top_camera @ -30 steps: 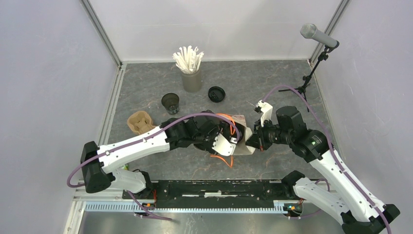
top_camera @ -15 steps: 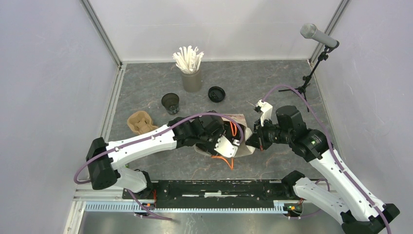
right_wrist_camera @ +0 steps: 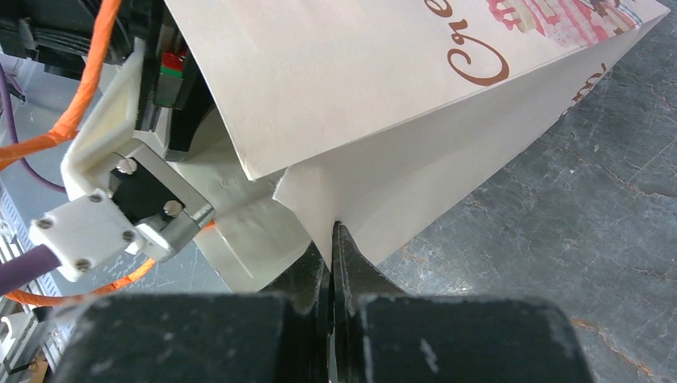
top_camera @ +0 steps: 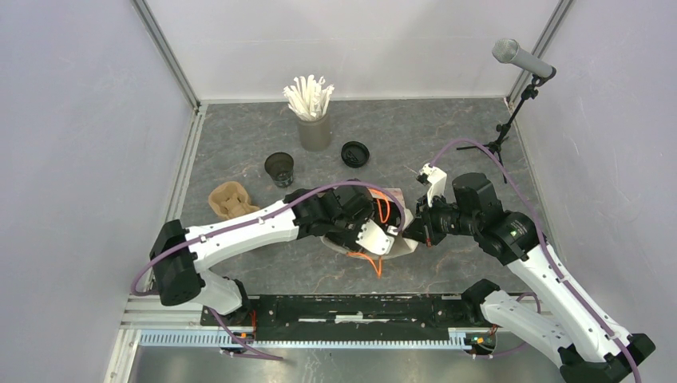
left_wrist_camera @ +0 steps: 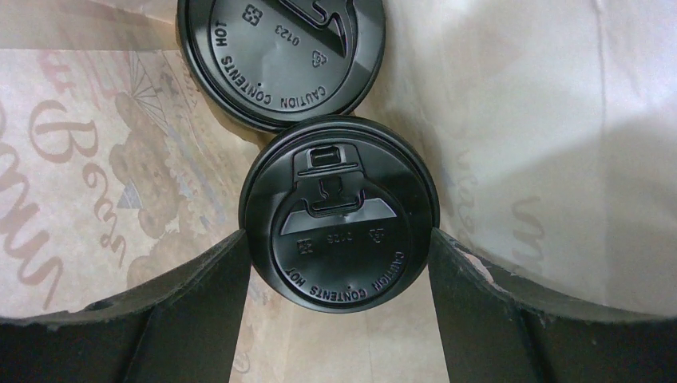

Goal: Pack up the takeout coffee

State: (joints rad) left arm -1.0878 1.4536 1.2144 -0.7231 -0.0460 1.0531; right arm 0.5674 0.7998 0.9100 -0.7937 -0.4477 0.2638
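In the left wrist view a black lidded coffee cup [left_wrist_camera: 339, 215] sits between my left gripper's [left_wrist_camera: 339, 239] fingers, both touching its lid rim, inside a printed paper bag [left_wrist_camera: 96, 159]. A second lidded cup [left_wrist_camera: 279, 56] stands right behind it in the bag. From above, the left gripper [top_camera: 375, 227] reaches into the bag [top_camera: 403, 242], so the cups are hidden there. My right gripper [right_wrist_camera: 331, 231] is shut on the bag's [right_wrist_camera: 383, 80] edge, pinching the paper; seen from above, that right gripper [top_camera: 413, 231] is at the bag's right side.
On the table's far side stand an open black cup [top_camera: 279, 168], a loose black lid [top_camera: 354, 153] and a grey cup of white straws [top_camera: 313, 120]. A brown pulp carrier [top_camera: 230, 199] lies at the left. A microphone stand [top_camera: 511, 112] is at the back right.
My left arm has swung to the right, its gripper going a little deeper into the bag. The right arm and the bag's pinched edge have stayed put.
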